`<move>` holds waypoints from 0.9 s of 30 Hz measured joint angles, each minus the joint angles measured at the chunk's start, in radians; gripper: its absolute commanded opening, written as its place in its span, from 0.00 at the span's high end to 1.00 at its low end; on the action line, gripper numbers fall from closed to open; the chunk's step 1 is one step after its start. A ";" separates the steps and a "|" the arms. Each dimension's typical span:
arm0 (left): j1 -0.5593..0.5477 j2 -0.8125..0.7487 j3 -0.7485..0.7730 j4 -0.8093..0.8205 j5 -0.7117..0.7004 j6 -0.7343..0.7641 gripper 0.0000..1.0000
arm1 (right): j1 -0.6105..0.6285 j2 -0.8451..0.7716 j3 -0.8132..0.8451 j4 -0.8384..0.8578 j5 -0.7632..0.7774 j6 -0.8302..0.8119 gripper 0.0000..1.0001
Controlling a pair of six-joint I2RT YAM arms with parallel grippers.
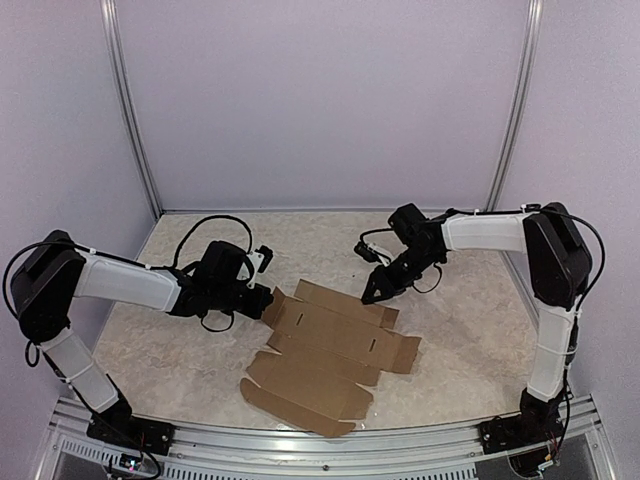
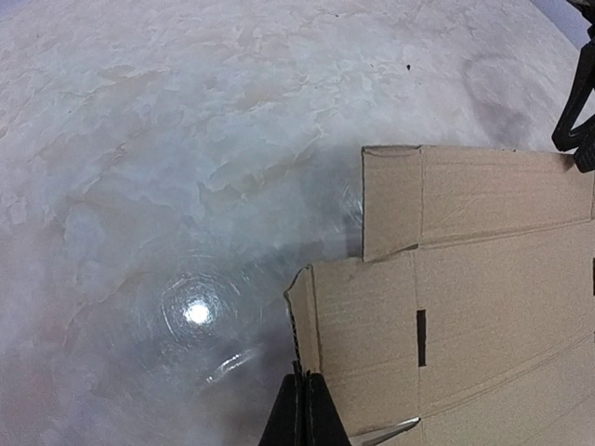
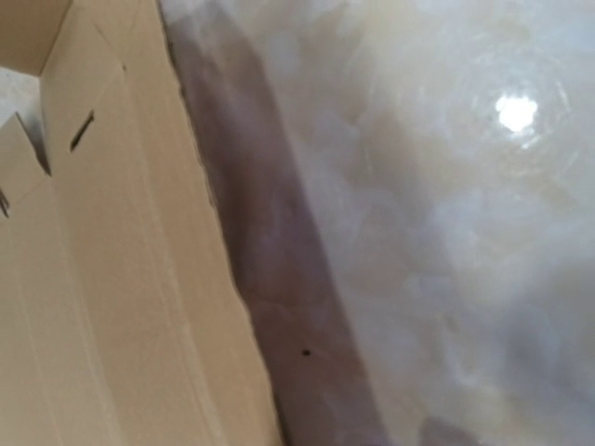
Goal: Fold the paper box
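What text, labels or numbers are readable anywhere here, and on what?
No readable text in any view.
paper box: plain brown cardboard, no print; only slots and creases.
table: marbled pattern only, no markings.
left arm and right arm: no label legible in the top view.

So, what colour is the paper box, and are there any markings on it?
The paper box is plain brown with no markings; the left wrist view shows it best.
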 measured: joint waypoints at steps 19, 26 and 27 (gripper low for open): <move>-0.002 0.000 -0.001 0.006 0.000 0.000 1.00 | 0.000 0.026 0.019 -0.037 -0.006 -0.015 0.78; -0.002 0.000 -0.001 0.008 0.000 0.000 1.00 | 0.000 0.051 0.042 -0.044 -0.026 -0.034 0.80; -0.002 0.000 -0.001 0.008 0.000 0.000 1.00 | 0.000 0.055 0.044 -0.045 -0.029 -0.036 0.81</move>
